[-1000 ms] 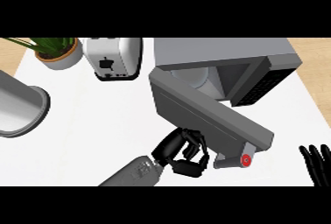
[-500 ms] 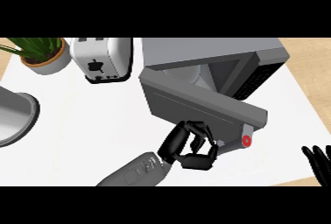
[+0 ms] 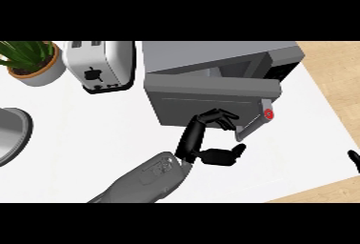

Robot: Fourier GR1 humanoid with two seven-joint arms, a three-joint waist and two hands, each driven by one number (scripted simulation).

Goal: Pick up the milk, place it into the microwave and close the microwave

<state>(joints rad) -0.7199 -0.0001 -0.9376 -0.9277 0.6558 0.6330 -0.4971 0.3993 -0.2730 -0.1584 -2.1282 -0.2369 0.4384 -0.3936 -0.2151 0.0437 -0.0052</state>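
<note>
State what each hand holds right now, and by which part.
Nothing is held. The left hand has its fingers against the microwave door, curled round nothing. Only a fingertip of the right hand shows at the right edge.

This is a kitchen. A white worktop [image 3: 84, 143] fills most of the frame, with pale wood flooring [image 3: 330, 71] showing past its right edge. At the top centre stands a grey microwave [image 3: 225, 55] with its door [image 3: 211, 102] swung partly across the front, a red button [image 3: 268, 113] by the handle. Just left of it sits a white two-slot toaster [image 3: 98, 64], and in the upper left corner a potted plant [image 3: 32, 62] with green leaves. At the left edge, the rim of a metal vessel [image 3: 14, 136] shows.
</note>
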